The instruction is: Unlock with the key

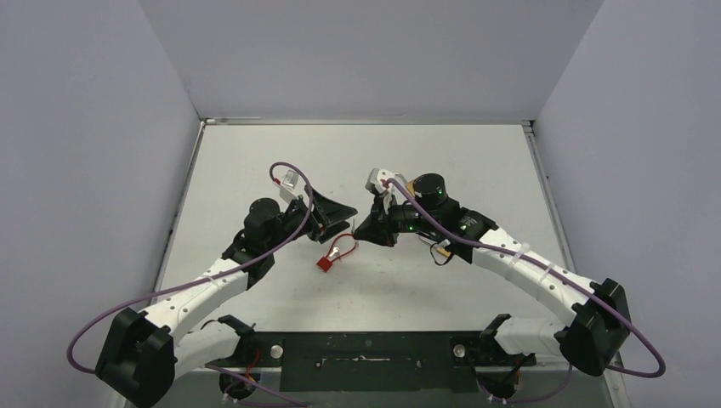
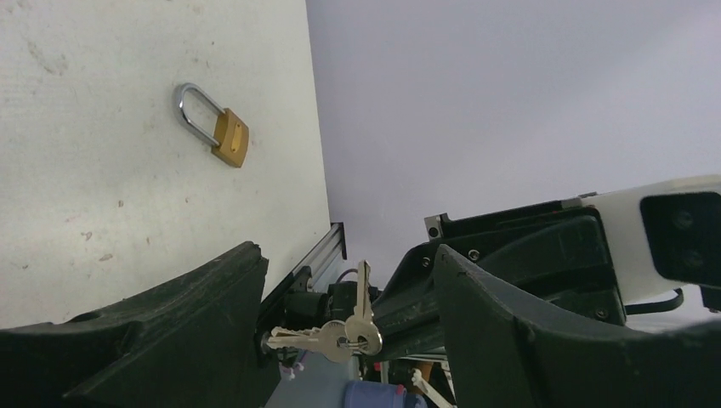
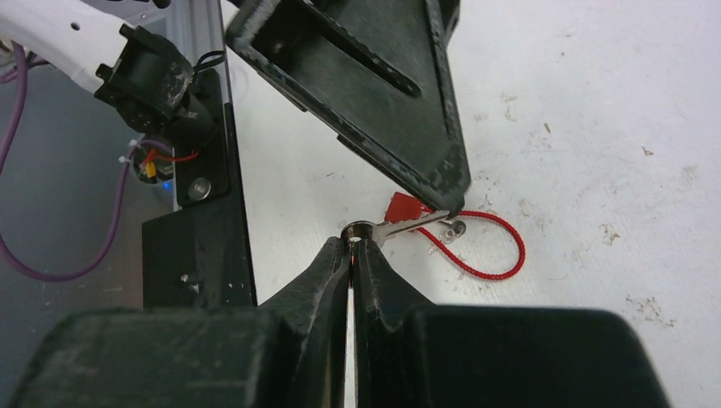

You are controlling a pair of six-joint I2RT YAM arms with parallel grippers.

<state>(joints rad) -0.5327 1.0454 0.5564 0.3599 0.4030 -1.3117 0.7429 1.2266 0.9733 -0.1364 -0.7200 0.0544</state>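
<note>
While tight, right claw (image 3: 350, 246) on key (image 3: 410, 226)

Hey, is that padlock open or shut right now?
Shut, it seems: on the brass padlock both shackle legs enter the body.

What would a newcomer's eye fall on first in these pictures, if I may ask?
First, the two arms meeting at mid-table, where the right pincer is shut on the ring of a bunch of keys. A red padlock with a red cable shackle lies just beyond it. The left pincer stands open and empty close by, and the left wrist view shows a brass padlock lying alone on the table.
</note>
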